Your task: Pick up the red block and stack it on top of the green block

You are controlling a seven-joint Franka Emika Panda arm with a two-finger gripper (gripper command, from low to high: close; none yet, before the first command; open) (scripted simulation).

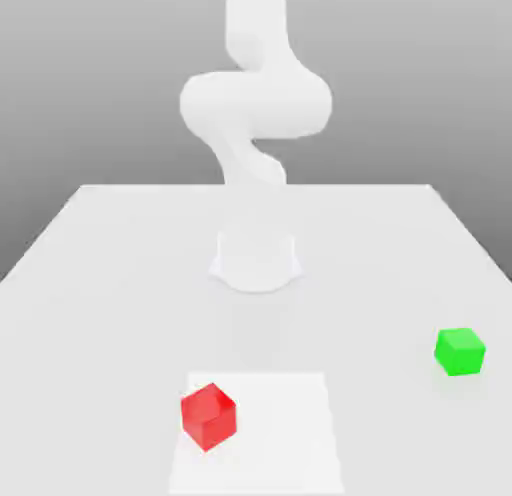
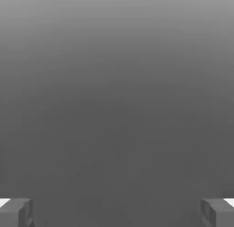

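The red block [image 1: 208,416] sits on the white table [image 1: 120,284] near its front edge, a little toward the exterior view's left. Well apart from it, the green block [image 1: 460,351] rests on the table at the exterior view's right. The white arm [image 1: 255,104] rises from its base [image 1: 256,259] at the table's middle and runs out of the top of the exterior view, so the hand is hidden there. In the hand view my gripper [image 2: 117,212] is open, its two grey fingertips [image 2: 17,211] far apart with nothing between them, facing only grey background.
A brighter white rectangle [image 1: 280,434] is marked on the table under and beside the red block. The table's edges slope in toward the back on both sides.
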